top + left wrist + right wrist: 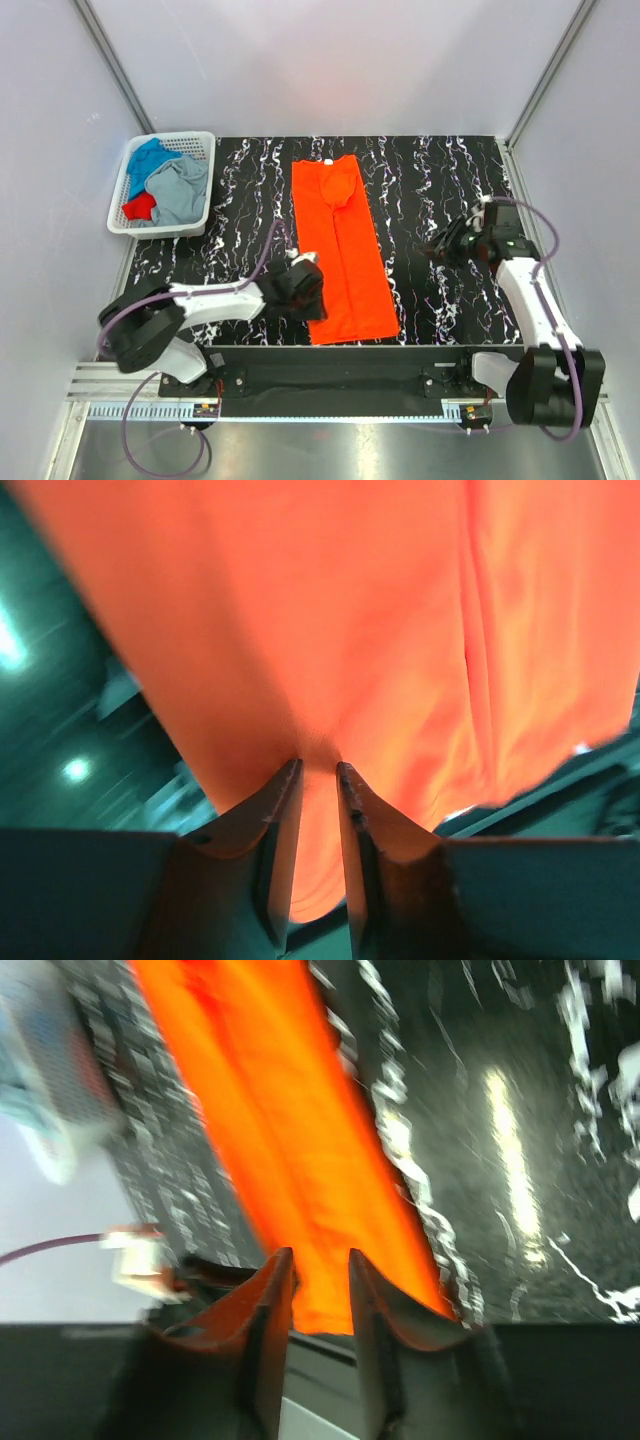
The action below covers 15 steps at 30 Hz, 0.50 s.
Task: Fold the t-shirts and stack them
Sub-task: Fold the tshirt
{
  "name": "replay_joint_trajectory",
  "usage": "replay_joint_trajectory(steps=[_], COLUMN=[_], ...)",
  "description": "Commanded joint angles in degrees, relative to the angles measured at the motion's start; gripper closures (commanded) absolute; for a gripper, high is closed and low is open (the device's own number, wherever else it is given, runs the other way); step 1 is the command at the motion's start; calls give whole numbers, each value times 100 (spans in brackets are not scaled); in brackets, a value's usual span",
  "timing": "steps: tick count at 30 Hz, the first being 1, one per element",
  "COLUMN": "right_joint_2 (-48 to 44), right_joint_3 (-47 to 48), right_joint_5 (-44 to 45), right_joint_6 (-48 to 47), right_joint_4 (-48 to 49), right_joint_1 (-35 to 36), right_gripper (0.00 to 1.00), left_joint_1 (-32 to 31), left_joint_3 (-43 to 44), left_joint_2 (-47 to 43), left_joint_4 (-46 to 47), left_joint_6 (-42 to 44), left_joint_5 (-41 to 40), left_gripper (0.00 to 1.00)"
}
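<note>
The orange t-shirt (340,240) lies folded into a long narrow strip down the middle of the black marbled table (440,170), its white neck label at the far end. My left gripper (305,285) is at the strip's near left edge. In the left wrist view the jaws (320,765) stand close together with the orange cloth (350,630) puckered at their tips. My right gripper (442,245) hovers to the right of the shirt, apart from it. Its jaws (320,1255) stand slightly apart and hold nothing, with the orange strip (280,1140) lying beyond them.
A white lattice basket (185,138) stands at the far left and holds a blue shirt (150,158), a grey shirt (182,190) and a red one (140,208). The table's near edge runs just below the shirt's hem. White walls close in the sides.
</note>
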Motion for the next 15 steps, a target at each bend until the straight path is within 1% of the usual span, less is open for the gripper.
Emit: replay_joint_trajectory(steps=[1,3,4,6,7,8,10,11,13,15], right_joint_2=[348,637,726,885,911,929,929,929,912,876], right_joint_3=[-382,-452,-470,-505,-540,-575,-681,-698,-768,-969], right_joint_5=[180,434,662,883,962,1015,1094,1164,1261,1209], right_joint_6=[-167,-184,-193,-193,-150,-123,-53,-27,9,44], right_joint_4=[414,362,335,230,212,238,238,195,142,142], right_joint_1=[393,745,1068,1342,1613,1712,1975,2281,2538,2784], right_gripper=[70,76,80,87,90,95,100,100,100,100], left_joint_1=[5,5,5,5,5,5,-21,-39,-48,-48], left_joint_3=[-382,-365,-365,-374,-374,-313,-216,-172,-163,-294], left_joint_2=[-663,-901,-1120,-1306,-1411,-1439,-1439,-1430,-1447,-1491], left_joint_4=[-1014,-1243,-1252,-972,-849,-778,-874,-1039,-1102,-1094], left_joint_6=[-117,-117,-126,-39,-21,-21,6,6,93,111], left_joint_5=[-837,-865,-830,-646,-532,-435,-451,-538,-531,-356], left_gripper=[72,71,71,71,70,70,70,70,70,70])
